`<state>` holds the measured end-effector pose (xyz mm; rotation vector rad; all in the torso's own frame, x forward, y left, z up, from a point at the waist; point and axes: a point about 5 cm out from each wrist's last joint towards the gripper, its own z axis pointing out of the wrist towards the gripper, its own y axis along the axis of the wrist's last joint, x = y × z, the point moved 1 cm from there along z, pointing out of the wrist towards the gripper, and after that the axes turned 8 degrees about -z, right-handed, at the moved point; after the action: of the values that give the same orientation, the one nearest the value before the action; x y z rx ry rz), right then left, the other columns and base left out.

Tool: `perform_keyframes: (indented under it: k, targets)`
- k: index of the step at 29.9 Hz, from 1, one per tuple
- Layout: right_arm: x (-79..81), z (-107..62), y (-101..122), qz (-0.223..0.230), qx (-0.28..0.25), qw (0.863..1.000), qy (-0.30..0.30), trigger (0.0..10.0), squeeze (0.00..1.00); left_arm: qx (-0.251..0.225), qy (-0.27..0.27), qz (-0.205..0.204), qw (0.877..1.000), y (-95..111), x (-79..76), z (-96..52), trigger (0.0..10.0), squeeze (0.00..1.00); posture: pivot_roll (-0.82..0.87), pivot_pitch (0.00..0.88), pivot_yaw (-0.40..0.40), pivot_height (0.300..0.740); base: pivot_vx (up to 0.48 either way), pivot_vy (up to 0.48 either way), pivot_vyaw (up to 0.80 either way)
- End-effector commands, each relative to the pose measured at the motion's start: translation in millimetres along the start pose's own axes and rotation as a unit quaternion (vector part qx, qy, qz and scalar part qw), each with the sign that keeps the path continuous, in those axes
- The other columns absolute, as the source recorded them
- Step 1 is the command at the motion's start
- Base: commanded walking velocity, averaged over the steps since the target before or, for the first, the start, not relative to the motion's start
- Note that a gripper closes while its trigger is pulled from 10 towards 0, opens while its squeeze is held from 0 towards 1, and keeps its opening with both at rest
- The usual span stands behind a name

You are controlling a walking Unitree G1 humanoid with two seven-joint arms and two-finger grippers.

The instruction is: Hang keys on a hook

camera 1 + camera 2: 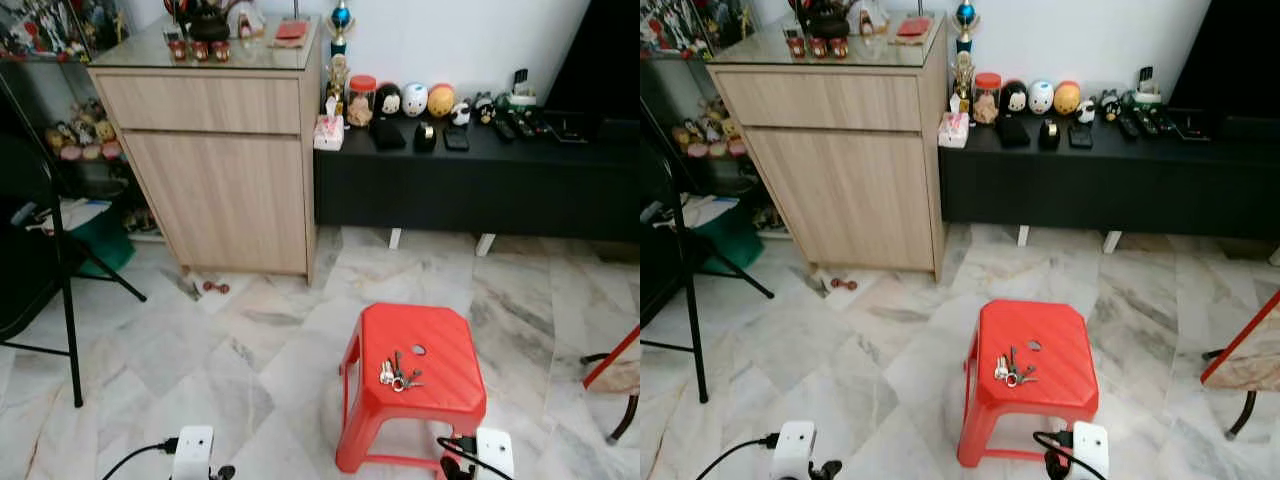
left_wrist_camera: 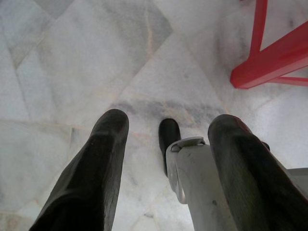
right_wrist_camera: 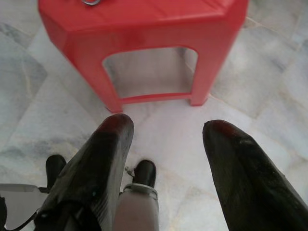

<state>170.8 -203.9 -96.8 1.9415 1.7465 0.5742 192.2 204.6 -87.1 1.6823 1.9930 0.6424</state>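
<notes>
Down low, the left gripper [image 2: 163,163] and right gripper [image 3: 166,159] hang with fingers apart, empty. Ahead, keys [image 1: 398,374] lie flat on the red stool [image 1: 440,395]: light, loose metal, likely slippery, best pinched at the ring. Beyond stands a wooden cabinet [image 1: 225,170].

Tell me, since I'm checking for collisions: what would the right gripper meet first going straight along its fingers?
Probably the near side of the red stool; the open right gripper points downward there.
</notes>
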Motion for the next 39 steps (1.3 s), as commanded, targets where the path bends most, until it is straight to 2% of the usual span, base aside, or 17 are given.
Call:
perform_keyframes:
  k: [1,6,11,16,19,31,39]
  targets:
    - [-4.3,-1.1,-2.2,0.005,0.001,1.0,-0.009,10.0,0.0,-0.001,0.001,-0.004,1.0,1.8,-1.0,0.6,10.0,0.0,0.0,0.0,-0.037,0.74,0.0,0.0,0.0]
    - [-4.4,-1.0,-2.0,0.004,0.0,1.0,-0.007,10.0,0.0,-0.001,0.0,-0.004,1.0,1.9,-1.1,0.6,10.0,0.0,0.0,0.0,-0.037,0.74,0.0,0.0,0.0]
    - [-4.1,-0.8,-0.2,-0.025,-0.003,1.0,-0.003,10.0,0.0,-0.002,-0.001,-0.006,1.0,2.4,-1.8,0.7,10.0,0.0,0.0,0.0,-0.037,0.74,0.247,0.0,0.0]
    - [-4.4,-0.9,-0.7,-0.014,-0.002,1.0,-0.006,10.0,0.0,-0.003,-0.001,-0.006,1.0,2.8,-2.2,0.8,10.0,0.0,0.0,0.0,-0.037,0.74,0.257,0.0,0.8]
    - [-5.1,-1.0,-1.4,0.001,-0.001,1.0,-0.008,10.0,0.0,-0.004,-0.002,-0.006,1.0,3.0,-2.4,0.9,10.0,0.0,0.0,0.0,-0.037,0.74,0.261,0.0,0.0]
    - [-5.1,-0.9,-1.1,-0.006,0.001,1.0,-0.005,10.0,0.0,-0.006,-0.003,-0.007,1.0,4.2,-2.9,1.0,10.0,0.0,0.0,0.0,-0.039,0.74,0.256,0.0,0.0]
    - [-5.9,-1.1,-0.7,-0.001,-0.003,1.0,-0.007,10.0,0.0,-0.006,-0.005,-0.007,1.0,3.7,-3.9,1.0,10.0,0.0,0.0,0.0,-0.041,0.74,0.0,0.0,0.0]
